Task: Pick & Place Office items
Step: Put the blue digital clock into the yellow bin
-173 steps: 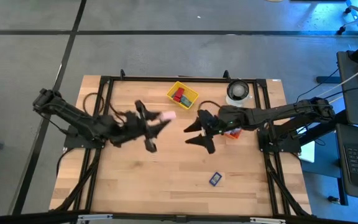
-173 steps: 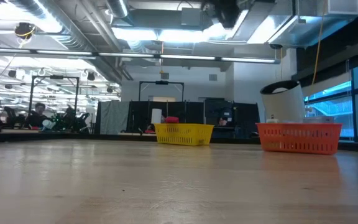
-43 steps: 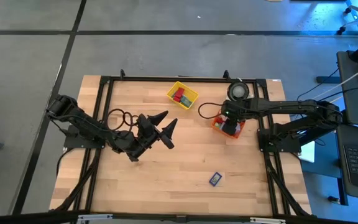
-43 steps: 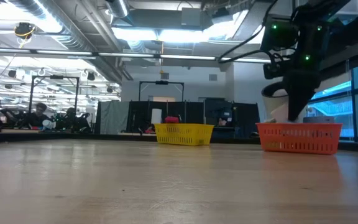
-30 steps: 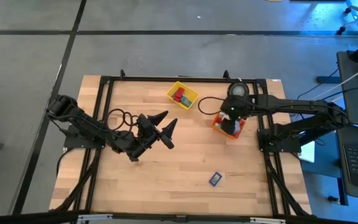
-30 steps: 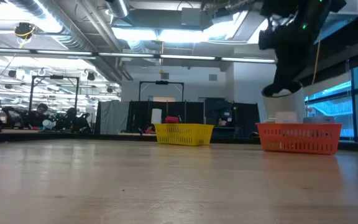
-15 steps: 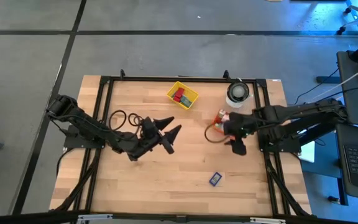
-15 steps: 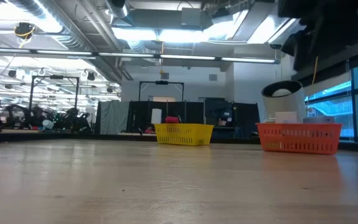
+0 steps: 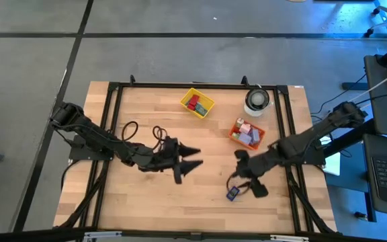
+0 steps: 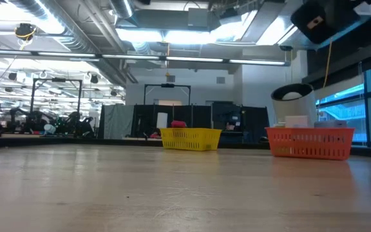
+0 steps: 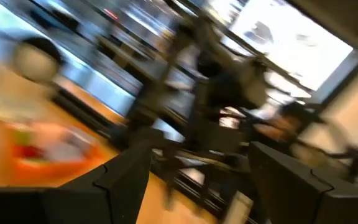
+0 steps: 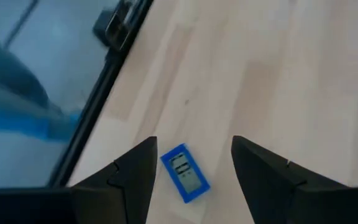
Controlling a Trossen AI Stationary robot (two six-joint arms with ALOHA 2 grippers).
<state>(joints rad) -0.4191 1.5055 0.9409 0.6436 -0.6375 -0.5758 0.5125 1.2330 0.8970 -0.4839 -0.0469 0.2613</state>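
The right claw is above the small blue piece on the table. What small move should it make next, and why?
Probably lower straight down. The right claw hangs open over the small blue rectangular piece, which lies flat on the wooden table between the two fingers and untouched. Descending would bring the fingers to its sides before closing.

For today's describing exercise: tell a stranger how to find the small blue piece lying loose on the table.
Start at the wooden table and go to its near edge, right of centre. There a small flat blue rectangular piece lies alone on bare wood, between the right tool's open fingers. Every other small piece sits inside the yellow square bin or orange square bin.
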